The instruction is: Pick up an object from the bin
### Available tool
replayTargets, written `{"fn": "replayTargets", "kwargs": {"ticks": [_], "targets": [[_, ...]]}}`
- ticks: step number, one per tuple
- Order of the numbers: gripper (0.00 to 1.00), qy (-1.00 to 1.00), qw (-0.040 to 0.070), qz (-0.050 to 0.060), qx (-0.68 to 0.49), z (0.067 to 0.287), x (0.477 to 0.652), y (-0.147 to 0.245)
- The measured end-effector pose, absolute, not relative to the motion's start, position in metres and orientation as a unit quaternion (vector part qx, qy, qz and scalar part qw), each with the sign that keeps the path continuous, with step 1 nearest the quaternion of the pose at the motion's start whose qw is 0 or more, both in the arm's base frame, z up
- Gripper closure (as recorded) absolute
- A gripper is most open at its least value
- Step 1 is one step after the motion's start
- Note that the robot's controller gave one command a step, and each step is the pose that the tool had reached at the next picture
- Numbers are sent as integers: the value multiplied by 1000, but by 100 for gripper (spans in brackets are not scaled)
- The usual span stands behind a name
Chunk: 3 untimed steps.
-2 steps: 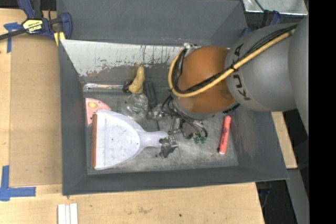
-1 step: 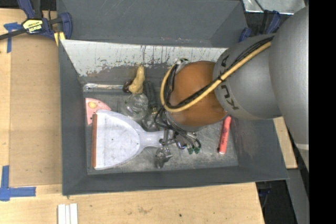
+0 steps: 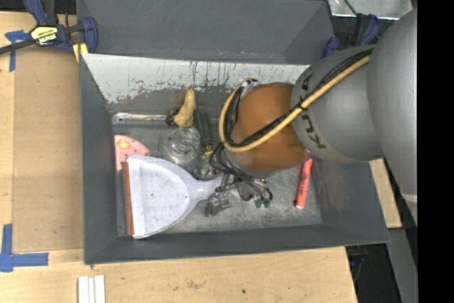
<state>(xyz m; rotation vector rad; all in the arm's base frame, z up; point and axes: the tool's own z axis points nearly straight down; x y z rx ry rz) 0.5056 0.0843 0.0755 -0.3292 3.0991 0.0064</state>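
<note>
End effector low in the grey bin, beside the white scoop's handle.
Whether it is apart or together cannot be told; the scoop lies front left, a clear jar just behind it.

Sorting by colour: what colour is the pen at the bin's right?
The pen is red; camera view.

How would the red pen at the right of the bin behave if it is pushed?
The red pen looks slim and round, so it would probably roll sideways. It seems stiff and light. It lies near the bin's right wall, which may stop it.
</note>
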Motion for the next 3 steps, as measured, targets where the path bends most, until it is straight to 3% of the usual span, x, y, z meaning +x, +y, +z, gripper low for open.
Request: {"fn": "replayTargets", "kwargs": {"ticks": [2,3], "targets": [[100,994,9,2,-105,80,504,84],[100,995,2,1,-104,100,501,83]]}}
